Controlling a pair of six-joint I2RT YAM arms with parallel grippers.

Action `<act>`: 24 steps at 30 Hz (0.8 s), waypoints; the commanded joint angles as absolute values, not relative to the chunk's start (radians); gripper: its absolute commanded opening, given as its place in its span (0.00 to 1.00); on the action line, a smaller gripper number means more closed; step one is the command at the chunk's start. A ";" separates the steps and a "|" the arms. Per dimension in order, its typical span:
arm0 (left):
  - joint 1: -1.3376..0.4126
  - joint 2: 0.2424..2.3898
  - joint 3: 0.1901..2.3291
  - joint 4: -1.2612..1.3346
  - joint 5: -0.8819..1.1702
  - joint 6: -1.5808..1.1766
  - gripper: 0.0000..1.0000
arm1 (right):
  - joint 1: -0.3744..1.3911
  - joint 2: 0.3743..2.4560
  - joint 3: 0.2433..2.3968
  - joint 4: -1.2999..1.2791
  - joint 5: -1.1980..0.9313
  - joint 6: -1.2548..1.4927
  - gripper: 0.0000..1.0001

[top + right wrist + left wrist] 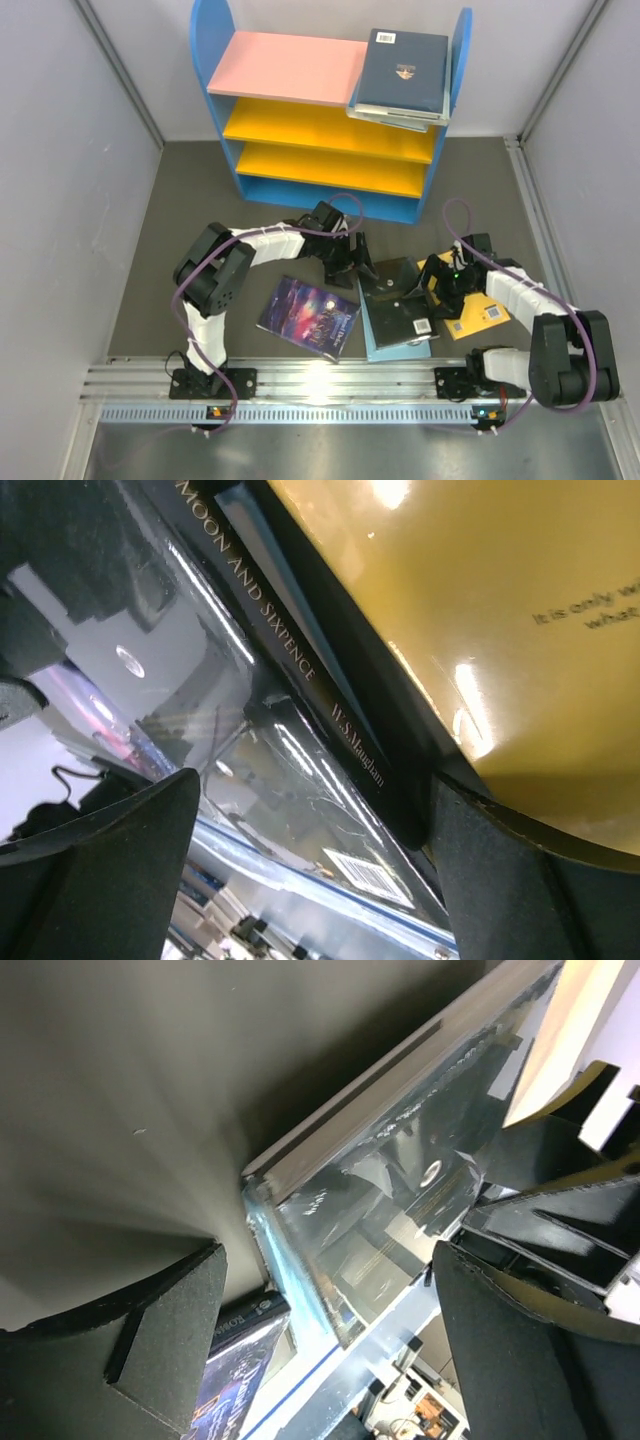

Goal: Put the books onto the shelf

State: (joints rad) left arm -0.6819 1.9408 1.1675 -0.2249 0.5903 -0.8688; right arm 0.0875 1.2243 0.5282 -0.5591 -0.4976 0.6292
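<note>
Left gripper and right gripper both stand spread wide, flanking the black book at its 10 and 3 o'clock edges. Contact cannot be judged. The book lies on a light blue book, with a purple galaxy book at 8 o'clock and a yellow book at 3. Dark mat separates them from the shelf at 12 o'clock. The spine reads "MOON AND SIXPENCE", "W.S.Maugham".

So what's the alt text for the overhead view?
The left gripper and right gripper, both open, flank a black book lying on a blue book, with a purple book and a yellow book beside them. Behind, a shelf carries a navy book on top.
</note>
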 commanded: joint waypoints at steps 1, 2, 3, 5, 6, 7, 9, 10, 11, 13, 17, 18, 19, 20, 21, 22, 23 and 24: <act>-0.683 1.982 1.180 -0.176 0.575 -0.862 0.89 | 0.081 1.211 0.502 -0.468 -0.529 0.597 0.84; -0.684 1.982 1.178 -0.170 0.577 -0.865 0.89 | 0.081 1.194 0.505 -0.474 -0.532 0.595 0.80; -0.683 1.982 1.174 -0.158 0.580 -0.873 0.89 | 0.083 1.177 0.509 -0.485 -0.531 0.597 0.77; -0.684 1.980 1.170 -0.144 0.591 -0.880 0.89 | 0.081 1.118 0.523 -0.509 -0.526 0.603 0.67; -0.684 1.982 1.166 -0.127 0.595 -0.890 0.88 | 0.083 1.103 0.526 -0.512 -0.532 0.609 0.62; -0.684 1.979 1.163 -0.120 0.600 -0.894 0.88 | 0.083 1.068 0.531 -0.514 -0.543 0.617 0.60; -0.686 1.970 1.148 -0.082 0.610 -0.916 0.86 | 0.083 1.031 0.534 -0.500 -0.575 0.637 0.55; -0.687 1.965 1.141 -0.068 0.615 -0.923 0.86 | 0.084 1.022 0.537 -0.488 -0.581 0.644 0.54; -0.687 1.962 1.134 -0.055 0.620 -0.939 0.86 | 0.086 1.016 0.537 -0.476 -0.590 0.656 0.52; -0.687 1.957 1.115 -0.023 0.629 -0.949 0.85 | 0.089 1.003 0.519 -0.410 -0.642 0.675 0.52; -0.687 1.950 1.082 0.037 0.649 -0.983 0.83 | 0.121 1.017 0.459 -0.266 -0.712 0.747 0.51; -0.687 1.945 1.078 0.044 0.652 -0.988 0.83 | 0.135 1.020 0.447 -0.230 -0.732 0.761 0.50; -0.686 1.944 1.074 0.060 0.652 -0.991 0.82 | 0.147 1.025 0.431 -0.177 -0.733 0.782 0.50; -0.687 1.941 1.066 0.067 0.655 -0.999 0.82 | 0.176 1.026 0.428 -0.160 -0.732 0.790 0.49; -0.687 1.936 1.063 0.075 0.660 -1.002 0.82 | 0.189 1.032 0.423 -0.115 -0.735 0.799 0.48; -0.687 1.934 1.060 0.081 0.661 -1.006 0.82 | 0.204 1.037 0.425 -0.103 -0.732 0.807 0.47; -0.687 1.934 1.052 0.095 0.663 -1.015 0.82 | 0.227 1.042 0.429 -0.100 -0.724 0.805 0.47; -0.687 1.930 1.049 0.103 0.667 -1.020 0.82 | 0.235 1.052 0.433 -0.091 -0.715 0.805 0.44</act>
